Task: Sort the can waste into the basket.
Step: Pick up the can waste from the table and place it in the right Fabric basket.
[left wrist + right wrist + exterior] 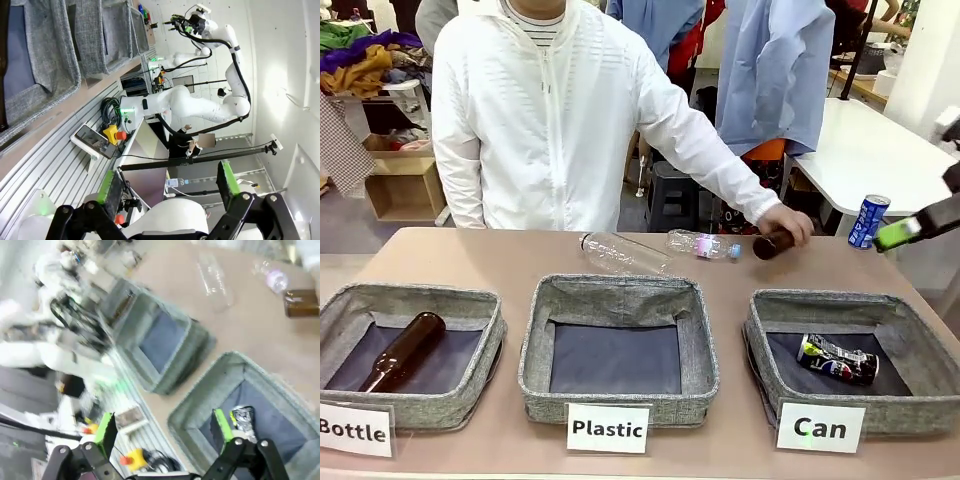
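The blue can [868, 221] is the one left to sort. It stands upright at the far right end of the tabletop [470, 262], close to the edge. A sideways knock from a finger would likely topple it, and it could roll off the tabletop or towards the person's hand [787, 224], which rests on a brown bottle [769, 244] just to its left. A grip taken too high on the smooth wall might also let it slip.

The right fingers [106, 427] are spread wide with nothing between them. In the front view one green pad sits just right of the blue can, though I cannot tell whether it is level with it in depth. The right wrist view is smeared and looks down on the Can basket [850, 298]. There the black can [837, 360] already lies on its side, close to one finger.

The left fingers [227, 180] are also spread and empty, well away from the cans.
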Robot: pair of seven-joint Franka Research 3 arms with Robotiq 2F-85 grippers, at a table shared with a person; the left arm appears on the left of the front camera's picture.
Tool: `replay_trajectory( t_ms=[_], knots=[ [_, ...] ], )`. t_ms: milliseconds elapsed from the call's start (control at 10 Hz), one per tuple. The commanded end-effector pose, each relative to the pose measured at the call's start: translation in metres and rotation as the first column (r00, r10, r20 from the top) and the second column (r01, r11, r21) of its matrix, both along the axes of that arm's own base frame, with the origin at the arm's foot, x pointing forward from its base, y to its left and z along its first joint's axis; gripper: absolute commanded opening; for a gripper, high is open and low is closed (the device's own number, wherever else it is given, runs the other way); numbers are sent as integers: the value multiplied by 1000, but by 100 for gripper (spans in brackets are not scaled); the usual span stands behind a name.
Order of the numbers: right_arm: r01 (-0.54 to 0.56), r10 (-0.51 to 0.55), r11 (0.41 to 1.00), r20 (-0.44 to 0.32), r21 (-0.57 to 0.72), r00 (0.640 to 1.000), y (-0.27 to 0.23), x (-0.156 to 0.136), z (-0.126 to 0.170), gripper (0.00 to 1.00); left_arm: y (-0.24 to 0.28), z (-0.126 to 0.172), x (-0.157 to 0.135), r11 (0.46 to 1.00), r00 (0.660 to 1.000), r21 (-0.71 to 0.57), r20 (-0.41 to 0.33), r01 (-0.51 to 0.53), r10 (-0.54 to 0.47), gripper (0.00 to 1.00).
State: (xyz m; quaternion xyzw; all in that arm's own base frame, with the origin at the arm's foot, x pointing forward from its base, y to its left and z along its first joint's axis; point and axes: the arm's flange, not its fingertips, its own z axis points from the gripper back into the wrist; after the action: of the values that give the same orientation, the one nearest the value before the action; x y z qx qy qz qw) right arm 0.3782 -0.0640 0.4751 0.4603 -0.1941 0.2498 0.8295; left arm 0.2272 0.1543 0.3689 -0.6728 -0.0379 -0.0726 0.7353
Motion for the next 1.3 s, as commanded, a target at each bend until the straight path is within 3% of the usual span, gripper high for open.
replay_trajectory(
  t_ms=[0,200,300,400,1200],
  knots=[
    [374,-281,698,-247,611,927,-35,4,-22,100,1,0,-2,1000,1000,-6,19,11,-11,100],
    [444,-337,633,-291,634,895,-51,4,-38,100,1,0,-2,1000,1000,-6,19,11,-11,100],
    [461,-402,664,-239,589,884,-47,15,-44,100,1,0,-2,1000,1000,-6,19,11,-11,100],
    [236,-179,885,-175,402,968,-59,-5,-35,100,1,0,-2,1000,1000,-6,19,11,-11,100],
    [236,-179,885,-175,402,968,-59,-5,-35,100,1,0,-2,1000,1000,-6,19,11,-11,100]
  ],
)
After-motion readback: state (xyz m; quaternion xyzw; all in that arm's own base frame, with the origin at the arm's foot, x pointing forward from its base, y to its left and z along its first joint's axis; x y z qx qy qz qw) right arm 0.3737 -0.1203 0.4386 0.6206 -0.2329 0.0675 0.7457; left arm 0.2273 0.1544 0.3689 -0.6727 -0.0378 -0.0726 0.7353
